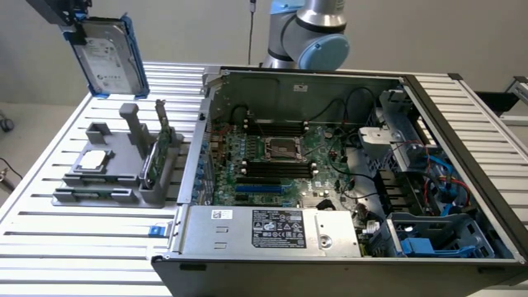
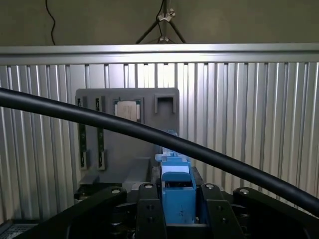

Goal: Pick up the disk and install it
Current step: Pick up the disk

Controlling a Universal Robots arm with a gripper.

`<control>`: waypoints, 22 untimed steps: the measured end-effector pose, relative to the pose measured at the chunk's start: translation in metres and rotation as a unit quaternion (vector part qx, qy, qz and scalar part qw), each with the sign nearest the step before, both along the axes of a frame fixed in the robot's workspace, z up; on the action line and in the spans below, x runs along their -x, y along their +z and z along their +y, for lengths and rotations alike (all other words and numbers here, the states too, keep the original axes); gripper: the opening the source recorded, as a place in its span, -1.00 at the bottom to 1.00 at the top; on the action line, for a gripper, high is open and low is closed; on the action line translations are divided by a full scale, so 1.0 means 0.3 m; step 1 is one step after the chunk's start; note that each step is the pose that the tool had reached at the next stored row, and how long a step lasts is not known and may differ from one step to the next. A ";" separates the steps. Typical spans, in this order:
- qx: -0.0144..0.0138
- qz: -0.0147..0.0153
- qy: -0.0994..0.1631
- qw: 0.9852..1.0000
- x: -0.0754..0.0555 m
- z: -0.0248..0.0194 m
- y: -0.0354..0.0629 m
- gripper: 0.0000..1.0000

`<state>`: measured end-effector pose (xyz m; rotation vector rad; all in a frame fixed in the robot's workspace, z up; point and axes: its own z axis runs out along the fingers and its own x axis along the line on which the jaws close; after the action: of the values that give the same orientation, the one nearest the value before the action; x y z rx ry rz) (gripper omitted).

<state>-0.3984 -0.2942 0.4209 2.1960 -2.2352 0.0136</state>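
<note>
The gripper (image 2: 178, 209) grasps the disk (image 1: 111, 59) aloft, at twelve o'clock from the grey holder (image 1: 111, 154) and ten o'clock from the computer case (image 1: 305, 90).

Blue-railed silver disk (image 1: 110, 59), white label showing, held aloft near-upright

Disk (image 1: 111, 55) aloft in open air, case (image 1: 313, 86) open-topped

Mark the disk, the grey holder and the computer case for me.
disk (image 1: 110, 54): exterior view, on its white label.
grey holder (image 1: 133, 124): exterior view, on its upright post.
computer case (image 1: 305, 93): exterior view, on its back wall.
</note>
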 end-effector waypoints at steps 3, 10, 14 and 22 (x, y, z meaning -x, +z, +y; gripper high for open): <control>0.000 0.001 0.000 1.000 -0.043 -0.002 0.036 -0.35; 0.000 0.006 0.000 1.000 -0.148 -0.013 0.119 -0.35; 0.000 0.009 0.000 1.000 -0.209 -0.024 0.163 -0.35; 0.000 0.017 0.000 1.000 -0.330 -0.054 0.227 -0.35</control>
<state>-0.2996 -0.3104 0.4891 2.1796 -2.2170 -0.0238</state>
